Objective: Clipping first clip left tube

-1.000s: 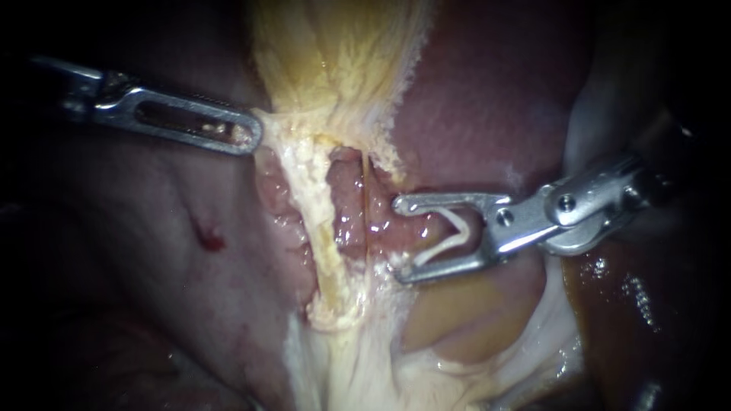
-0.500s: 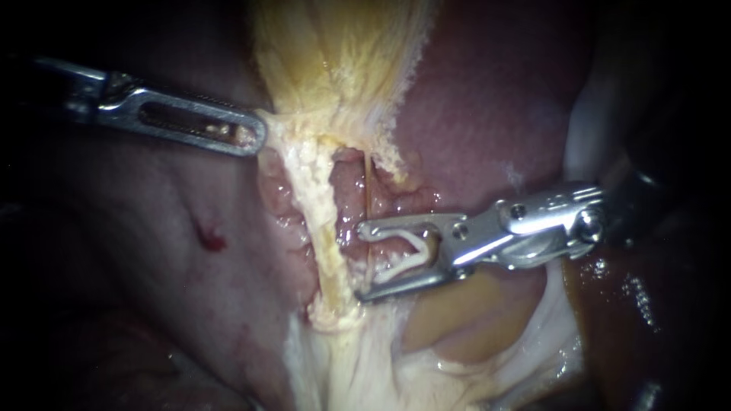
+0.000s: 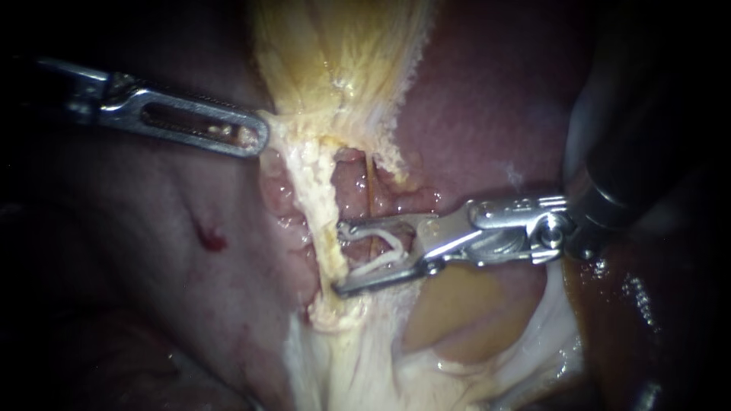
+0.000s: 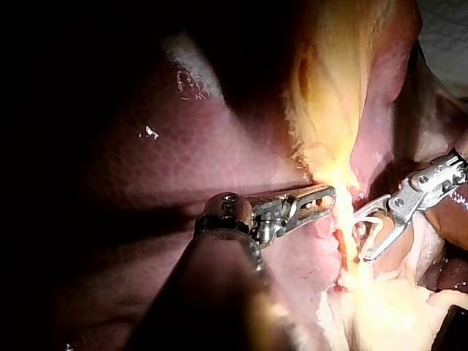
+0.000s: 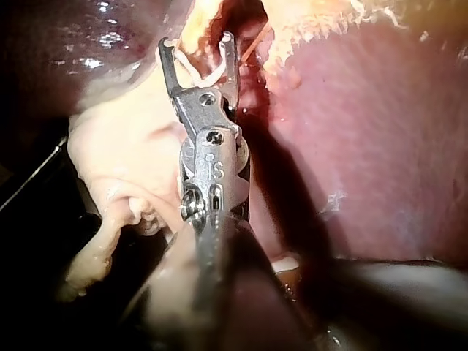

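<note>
The left instrument (image 3: 255, 141) comes in nearly level from the left side of the endoscope view, with its shaft in shadow. Its long slotted jaws lie together, clamped on the edge of pale yellow tissue (image 3: 285, 129) just below the gallbladder (image 3: 343, 61). That tissue is drawn to a small peak at the jaw tips. The left wrist view shows the same grip, with the jaws pinching the yellow strand where it narrows.

The right instrument (image 3: 339, 259) drops in from the upper right. Its dark shaft bends at the wrist joint, so the metal head lies almost level and points left across the liver (image 3: 487, 106). Its jaws stand wide apart, holding an open white clip (image 3: 396, 247) with one leg seated against each jaw. The right wrist view shows this as a fork with the clip bowed inside it.

The left tube (image 3: 320, 205), a pale, knobbly strand, runs down from the gripped tissue to the fat below. Both tips of the right instrument reach the tube's near edge. I cannot tell whether the tube lies fully inside the clip. A thinner orange tube (image 3: 367, 190) beside it passes behind the jaws.
</note>
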Controlling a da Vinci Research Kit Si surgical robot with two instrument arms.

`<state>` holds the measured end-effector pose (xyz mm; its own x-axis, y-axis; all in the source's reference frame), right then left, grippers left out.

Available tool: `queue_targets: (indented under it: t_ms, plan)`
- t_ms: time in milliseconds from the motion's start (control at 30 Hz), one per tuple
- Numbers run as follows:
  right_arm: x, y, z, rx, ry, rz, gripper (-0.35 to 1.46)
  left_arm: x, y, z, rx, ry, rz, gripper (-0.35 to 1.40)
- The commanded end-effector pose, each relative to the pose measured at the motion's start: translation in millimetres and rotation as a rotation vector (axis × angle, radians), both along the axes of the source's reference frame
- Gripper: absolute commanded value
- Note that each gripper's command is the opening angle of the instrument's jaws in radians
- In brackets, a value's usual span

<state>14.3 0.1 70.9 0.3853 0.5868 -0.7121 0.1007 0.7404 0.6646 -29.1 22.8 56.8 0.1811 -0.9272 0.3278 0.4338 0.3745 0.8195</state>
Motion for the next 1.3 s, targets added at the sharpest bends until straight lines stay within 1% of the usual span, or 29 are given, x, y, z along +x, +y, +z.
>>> queue_targets:
  t_ms: [33, 167, 233, 300, 367, 467, 633, 700, 833, 1000, 1100, 1300]
  plan:
    - [0.0, 0.0, 0.1, 0.005, 0.003, 0.005, 0.49, 0.0, 0.0, 0.0, 0.0, 0.001, 0.0, -0.35]
    - [0.0, 0.1, 0.3, 0.02, 0.011, 0.009, 0.49, 0.0, 0.0, 0.0, 0.001, -0.001, 0.002, -0.35]
    - [0.0, 0.1, 0.3, 0.031, 0.025, 0.01, 0.49, 0.0, 0.0, 0.0, 0.001, -0.001, 0.002, -0.35]
    - [0.3, 0.0, 0.3, 0.052, 0.051, 0.006, 0.49, -0.1, 0.0, 0.0, 0.001, -0.001, 0.002, -0.35]
    - [0.5, 0.0, 0.3, 0.065, 0.062, 0.006, 0.49, -0.1, 0.0, 0.0, 0.001, -0.001, 0.001, -0.35]
    - [1.0, -0.1, 0.2, 0.067, 0.08, -0.014, 0.49, -0.1, 0.0, 0.0, 0.001, -0.001, 0.001, -0.35]
    - [2.1, -0.3, 0.2, 0.07, 0.115, -0.03, 0.49, -0.2, 0.0, 0.0, 0.001, -0.001, 0.001, -0.35]
    - [2.5, -0.4, 0.2, 0.076, 0.121, -0.038, 0.49, -0.2, 0.0, 0.0, -0.004, -0.001, 0.004, -0.35]
    - [3.1, -0.7, -0.1, 0.083, 0.167, -0.043, 0.49, -0.2, 0.0, 0.0, -0.004, -0.001, 0.003, -0.35]
    - [4.2, -1.0, -0.7, 0.097, 0.205, -0.043, 0.49, -0.3, 0.0, 0.0, -0.004, 0.0, 0.003, -0.35]
    - [4.8, -1.3, -1.0, 0.102, 0.233, -0.058, 0.49, -0.3, 0.0, 0.0, -0.004, 0.0, 0.003, -0.35]
    - [5.3, -2.3, -1.0, 0.113, 0.249, -0.081, 0.49, -0.5, 0.1, 0.0, -0.004, 0.0, 0.002, -0.35]
